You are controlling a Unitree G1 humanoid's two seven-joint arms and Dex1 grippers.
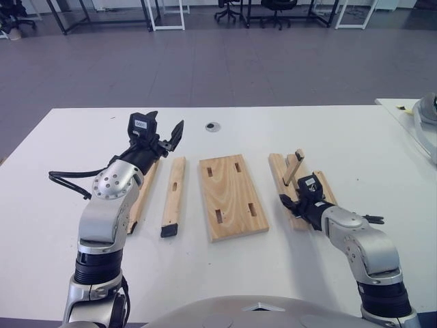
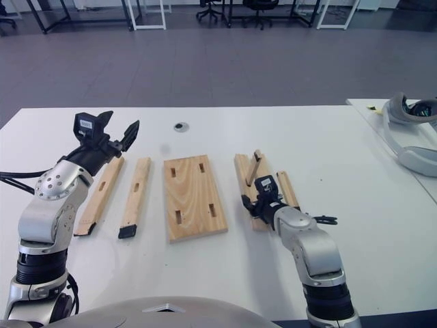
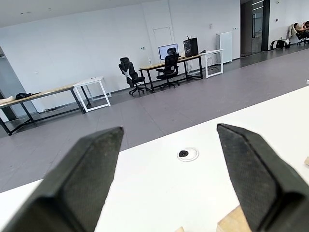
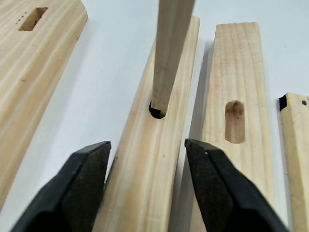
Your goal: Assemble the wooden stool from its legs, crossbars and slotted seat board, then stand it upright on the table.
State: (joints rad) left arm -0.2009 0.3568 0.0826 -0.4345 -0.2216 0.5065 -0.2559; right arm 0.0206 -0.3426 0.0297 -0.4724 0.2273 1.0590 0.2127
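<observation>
Leaning out of the mortise of the inner right-hand leg [image 4: 154, 140]: one crossbar [image 4: 171, 48], seated loosely, to judge by the dark gap at its foot. Straddling that leg, low over the table [image 1: 341, 130]: the right gripper [image 4: 147, 154], pads part open to either side and clamping nothing. Just beside, a second slotted leg [image 4: 236, 72]. Flat at the table's middle, the slotted seat board [image 1: 232, 191]. Left of the board, a near-left leg [image 1: 179, 167] and, farther out, an outer left leg [image 2: 94, 205]. Raised above the far ends of those two, the left gripper [image 1: 166, 121], fingers likewise part open, holding nothing. Likely to go wrong on closing or lifting: the crossbar toppling or levering out, with only a loose fit to hold it. Also possible: a pad landing on the neighbouring leg and dragging it askew, given so little room between the two. Hard to judge: the depth of the tenon in its slot. Hidden under the right arm in the head views: the near end of the second right-hand leg. Partly covered by the left arm: the outer left leg. Cut off at the right wrist view's edge: a further black-capped piece [image 4: 294, 145], leg or crossbar impossible to say.
</observation>
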